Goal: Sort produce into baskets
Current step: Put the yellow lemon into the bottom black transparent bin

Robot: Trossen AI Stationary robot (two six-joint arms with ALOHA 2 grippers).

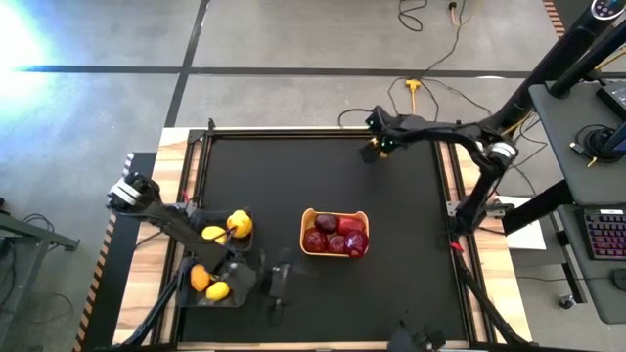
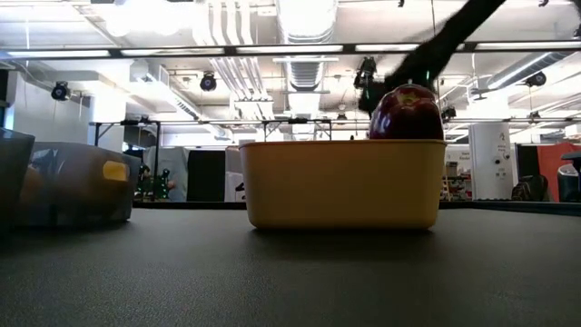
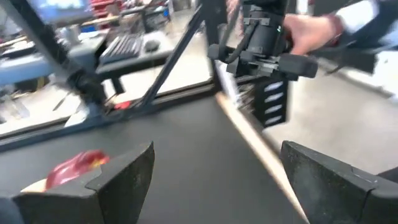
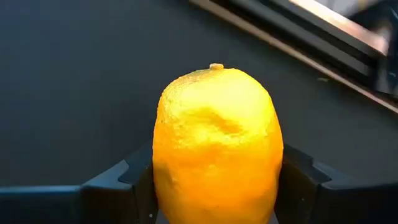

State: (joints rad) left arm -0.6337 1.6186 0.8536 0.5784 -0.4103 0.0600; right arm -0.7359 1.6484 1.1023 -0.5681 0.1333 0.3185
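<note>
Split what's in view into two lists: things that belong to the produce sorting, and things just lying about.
Job:
- lemon between the right claw's fingers
- tan tray of red fruits
- dark bins with yellow produce
- left claw, open

Lying about:
- yellow cable on the floor
- keyboard on the side desk

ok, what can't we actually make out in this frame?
- Lemon: only partly visible in high view; it hides the right claw pads' contact.
- Dark bins: left arm covers part, high view; contents blurred in low view.
- Tray: its wall hides all but one red fruit, low view.
- Left claw: open, empty.
</note>
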